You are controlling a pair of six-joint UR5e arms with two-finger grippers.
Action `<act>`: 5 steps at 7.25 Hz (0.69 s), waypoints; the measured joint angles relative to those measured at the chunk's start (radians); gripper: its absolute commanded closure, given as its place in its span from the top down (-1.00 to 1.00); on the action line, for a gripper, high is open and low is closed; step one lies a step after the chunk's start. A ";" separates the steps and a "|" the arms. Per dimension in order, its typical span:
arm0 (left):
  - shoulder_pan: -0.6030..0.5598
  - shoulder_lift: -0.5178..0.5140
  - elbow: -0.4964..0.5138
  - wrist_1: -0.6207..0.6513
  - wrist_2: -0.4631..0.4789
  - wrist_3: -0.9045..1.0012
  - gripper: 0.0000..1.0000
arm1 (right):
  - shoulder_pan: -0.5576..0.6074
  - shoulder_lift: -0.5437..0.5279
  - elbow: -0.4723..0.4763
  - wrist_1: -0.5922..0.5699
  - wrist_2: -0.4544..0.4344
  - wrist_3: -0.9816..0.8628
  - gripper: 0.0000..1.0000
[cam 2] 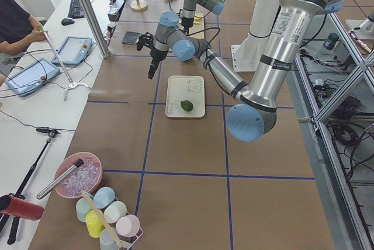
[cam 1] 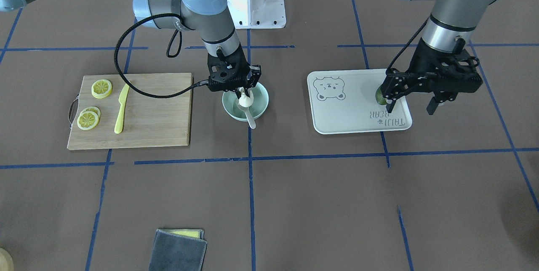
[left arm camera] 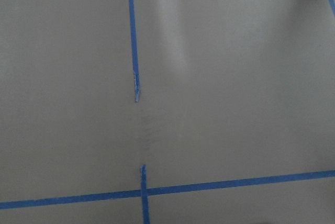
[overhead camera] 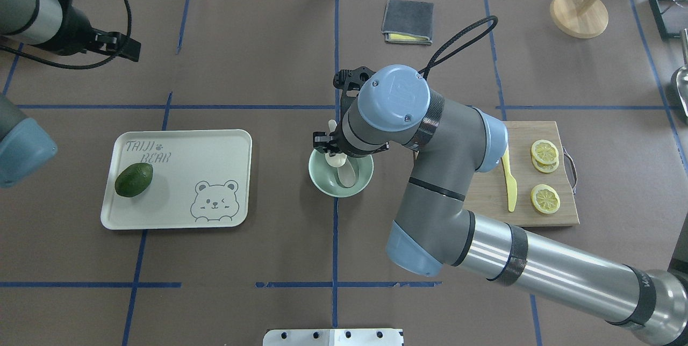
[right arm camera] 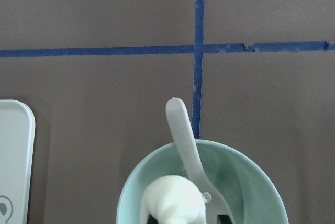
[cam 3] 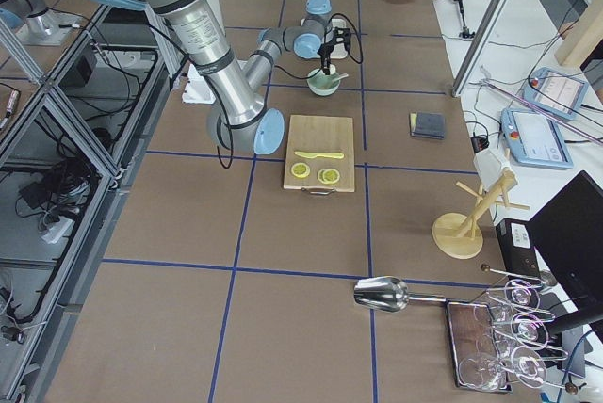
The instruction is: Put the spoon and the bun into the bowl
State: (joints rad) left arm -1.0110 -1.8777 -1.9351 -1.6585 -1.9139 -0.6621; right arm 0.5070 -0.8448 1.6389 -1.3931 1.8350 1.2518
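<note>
My right gripper [cam 1: 246, 93] hung pointing straight down over the pale mint-green bowl [cam 1: 263, 94], which stood near the middle of the brown table. Its jaws were narrow, one finger close on either side of the small white bun [cam 1: 244, 101]. I could not tell whether they were pressing on the bun or merely flanking it. The bun sat within the bowl's rim, just beside the spoon [cam 1: 251, 119]. The spoon's oval scoop lay inside the bowl, and its short handle leaned over the rim on the side away from my base.

My left gripper [cam 1: 412, 106] was held up off the table with its jaws spread wide and nothing between them. Its wrist camera saw mostly brown table covering and blue tape lines. On that side lay the white bear-printed tray [cam 1: 349, 115] with a dark green fruit [overhead camera: 134, 179] on it. A wooden board [cam 1: 156, 111] on my right side carried lemon slices [cam 1: 102, 88] and a yellow knife [cam 1: 121, 109].
</note>
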 measured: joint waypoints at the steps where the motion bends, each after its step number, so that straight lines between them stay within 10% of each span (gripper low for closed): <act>1: -0.041 0.030 0.005 -0.001 -0.002 0.094 1.00 | -0.001 0.006 0.000 0.000 0.000 0.001 1.00; 5: -0.109 0.073 0.031 -0.009 -0.003 0.238 1.00 | 0.001 0.012 -0.001 0.001 0.000 0.002 0.99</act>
State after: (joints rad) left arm -1.1202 -1.8045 -1.9043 -1.6679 -1.9171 -0.4236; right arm 0.5084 -0.8329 1.6383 -1.3919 1.8346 1.2533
